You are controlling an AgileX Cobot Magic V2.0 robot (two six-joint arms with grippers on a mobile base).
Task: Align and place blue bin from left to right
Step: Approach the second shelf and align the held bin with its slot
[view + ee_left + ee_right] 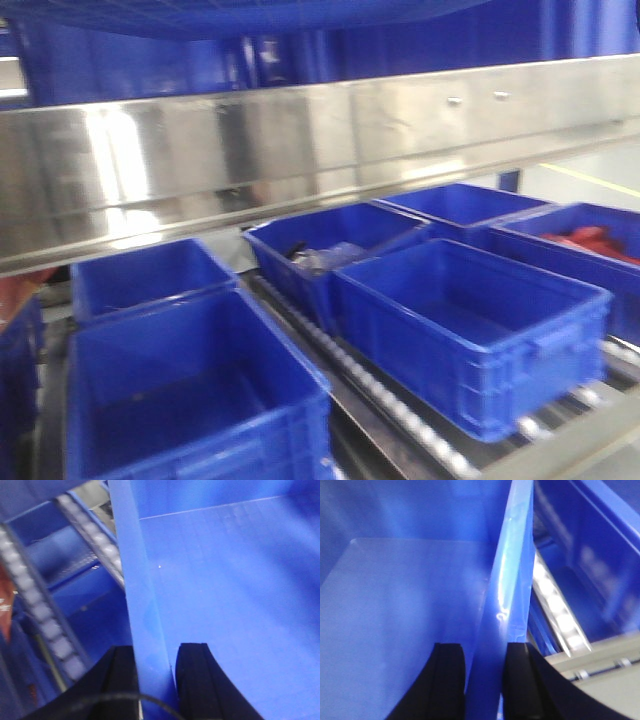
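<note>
The left claw [155, 652] and right claw [485, 652] each clench a wall of the blue bin [225, 605], up at 12 o'clock in the front view — best carried level toward 3 o'clock, arms matched, square to the roller lane [395, 405].

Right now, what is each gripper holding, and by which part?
The blue bin: left gripper pinches one side wall's rim, right gripper the opposite one's.

The front camera looks slightly downward, under a shiny steel shelf beam [300, 150]. The wrist cameras look from very near past the left gripper [155, 677] and right gripper [485, 680] along walls of the bright-blue rectangular plastic bin [225, 580]. Both show grey roller tracks [92, 535], at 10 and 2 o'clock.
</note>
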